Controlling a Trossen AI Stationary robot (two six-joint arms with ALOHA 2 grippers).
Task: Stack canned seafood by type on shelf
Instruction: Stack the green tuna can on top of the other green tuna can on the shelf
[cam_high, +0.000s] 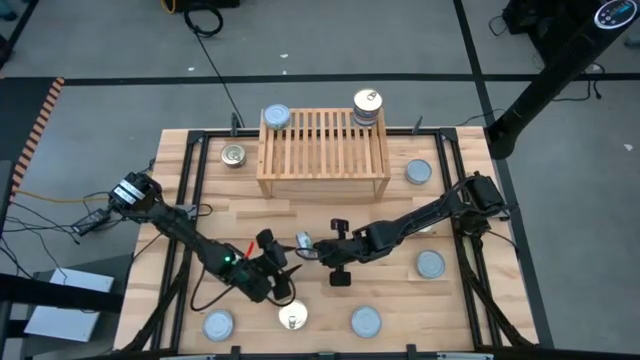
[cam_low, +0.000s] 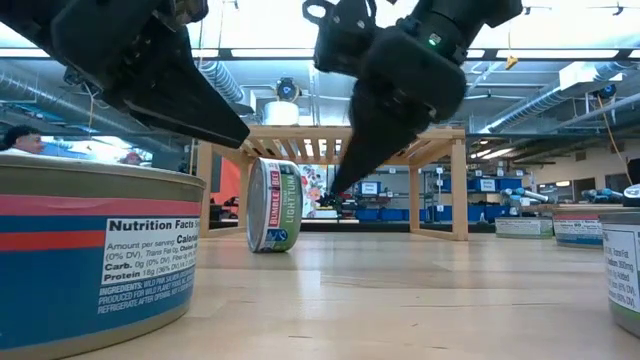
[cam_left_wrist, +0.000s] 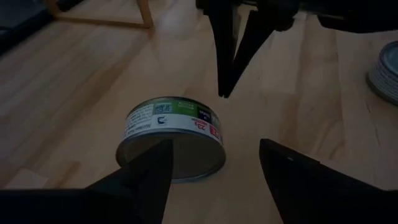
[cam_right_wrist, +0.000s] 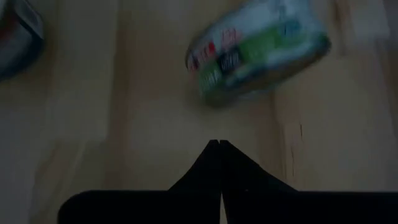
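Observation:
One tin (cam_low: 275, 205) with a green and white label stands on its rim on the tabletop, in front of the wooden shelf (cam_high: 323, 150). My left gripper (cam_left_wrist: 214, 174) is open just near of this tin (cam_left_wrist: 174, 140), its fingers higher than the tin and apart from it. My right gripper (cam_left_wrist: 225, 87) is shut, with its tip close beside this same tin, a small gap between them. One silvery tin (cam_high: 276, 117) lies on the shelf's left corner. A short stack with a golden lid (cam_high: 367, 108) stands on its right corner.
Loose tins lie flat around the table: a golden one (cam_high: 234, 155) left of the shelf, silvery ones at the right (cam_high: 418, 171) (cam_high: 430, 264) and along the near edge (cam_high: 218, 324) (cam_high: 365, 321), and a golden one (cam_high: 292, 317) near my left gripper.

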